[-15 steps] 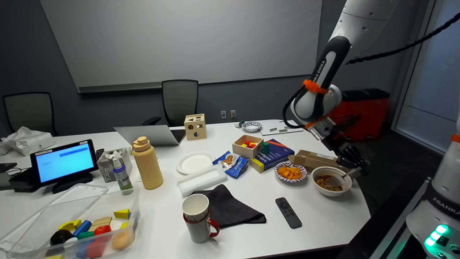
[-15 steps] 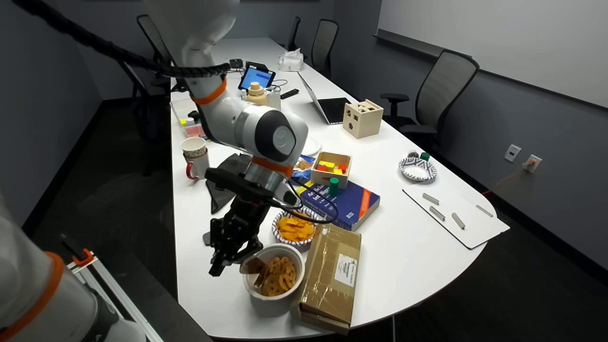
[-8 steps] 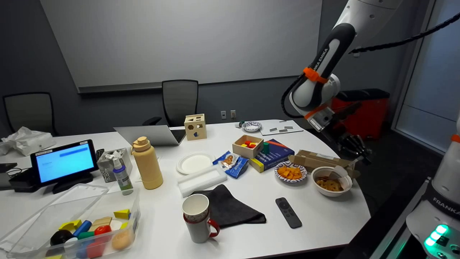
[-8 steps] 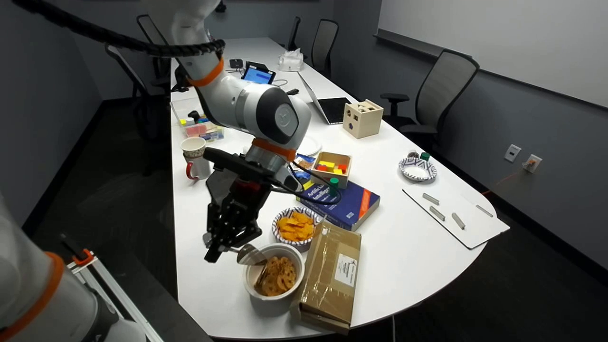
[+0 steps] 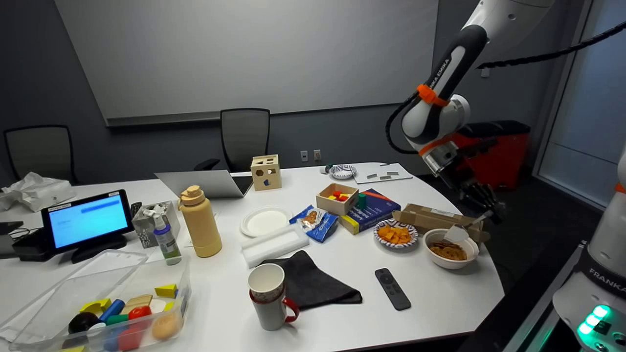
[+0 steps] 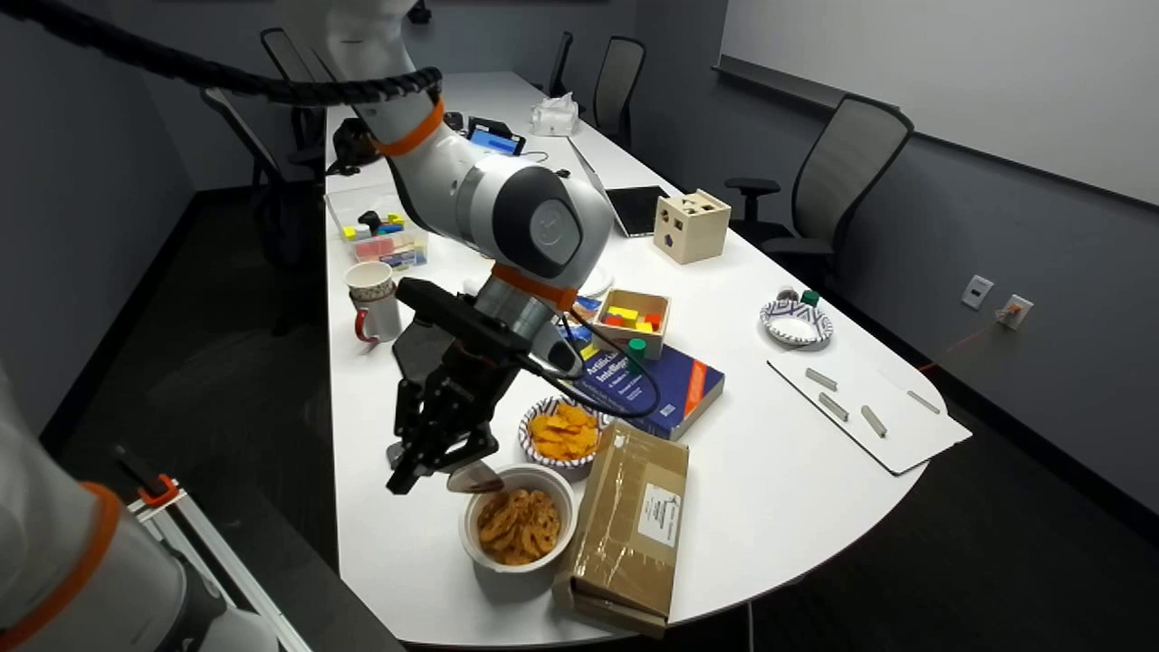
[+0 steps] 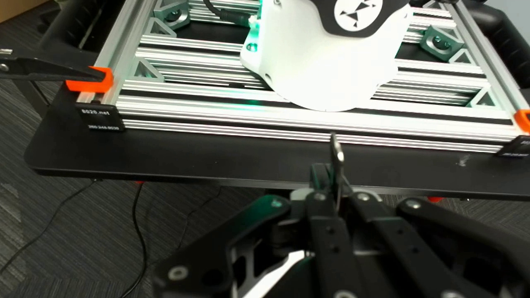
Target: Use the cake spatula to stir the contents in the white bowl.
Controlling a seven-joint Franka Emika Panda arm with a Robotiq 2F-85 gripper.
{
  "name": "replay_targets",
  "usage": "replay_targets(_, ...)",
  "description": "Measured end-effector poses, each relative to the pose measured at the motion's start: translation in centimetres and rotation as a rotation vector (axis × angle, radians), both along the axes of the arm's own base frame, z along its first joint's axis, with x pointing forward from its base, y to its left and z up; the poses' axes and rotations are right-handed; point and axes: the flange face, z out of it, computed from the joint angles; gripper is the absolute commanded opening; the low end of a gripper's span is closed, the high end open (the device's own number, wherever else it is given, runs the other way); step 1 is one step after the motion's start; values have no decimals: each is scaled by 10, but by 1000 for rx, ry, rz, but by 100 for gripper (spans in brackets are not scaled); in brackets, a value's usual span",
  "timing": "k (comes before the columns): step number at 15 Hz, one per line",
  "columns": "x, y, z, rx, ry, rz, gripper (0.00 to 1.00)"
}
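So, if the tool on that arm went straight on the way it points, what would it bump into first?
Probably the black platform under the robot's white base: in the wrist view it shows straight beyond the tool. Depth is unclear, so the tool might pass below that edge.

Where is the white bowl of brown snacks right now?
In an exterior view, the white bowl sits at the right, just in front of the cardboard box and to the right of the smaller bowl of orange food.
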Motion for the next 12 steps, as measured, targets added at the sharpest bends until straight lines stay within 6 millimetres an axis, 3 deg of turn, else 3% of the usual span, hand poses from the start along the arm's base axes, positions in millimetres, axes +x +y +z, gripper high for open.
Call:
replay_targets(8, -4, -36, -26, -15, -61, -93, 1)
replay_targets(12, -4, -40, -44, -8, -74, -110, 1)
